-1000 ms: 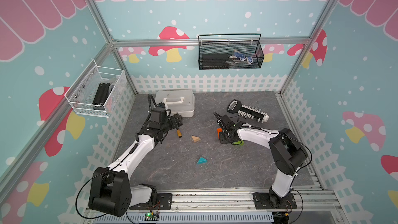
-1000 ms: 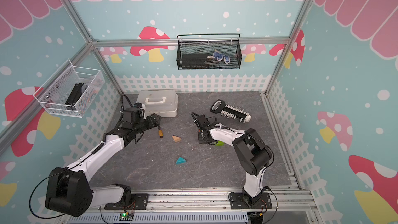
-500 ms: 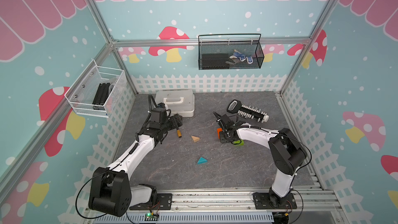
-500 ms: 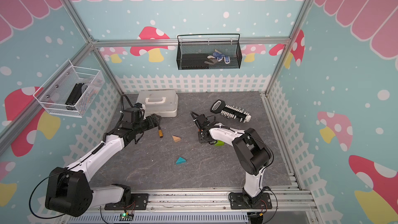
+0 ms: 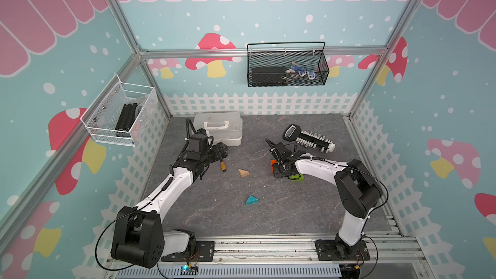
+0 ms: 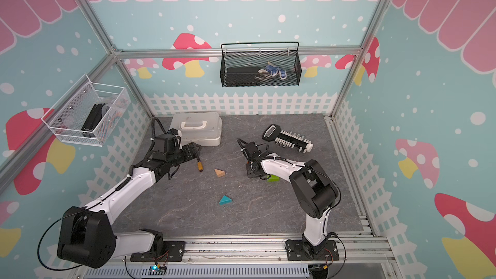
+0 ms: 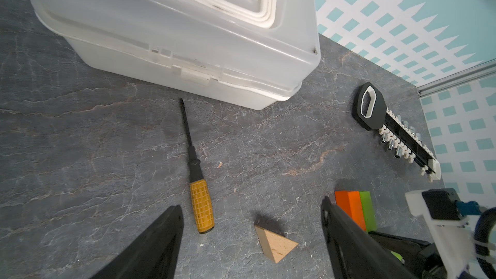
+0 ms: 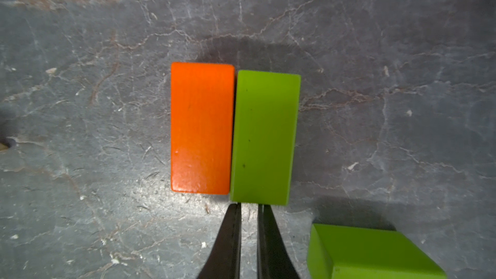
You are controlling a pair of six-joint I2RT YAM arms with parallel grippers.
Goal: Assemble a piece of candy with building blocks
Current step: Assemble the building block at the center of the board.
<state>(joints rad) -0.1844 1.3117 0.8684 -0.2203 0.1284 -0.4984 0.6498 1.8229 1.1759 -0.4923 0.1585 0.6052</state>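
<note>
In the right wrist view an orange block (image 8: 201, 127) and a lime-green block (image 8: 264, 138) lie flat, long sides touching. My right gripper (image 8: 249, 206) is shut, its tips against the near end of that green block and nothing between them. A second green block (image 8: 370, 253) lies apart, beside the fingers. In both top views the tan prism (image 5: 243, 173) sits mid-table and the teal prism (image 5: 251, 199) lies nearer the front. My left gripper (image 7: 252, 205) hangs open above the table, with the tan prism (image 7: 275, 242) below the gap between its fingers.
A yellow-handled screwdriver (image 7: 201, 205) lies close to the left fingers. A white plastic toolbox (image 5: 218, 130) stands at the back left. A black socket holder (image 5: 308, 139) lies at the back right. White fence walls ring the grey table.
</note>
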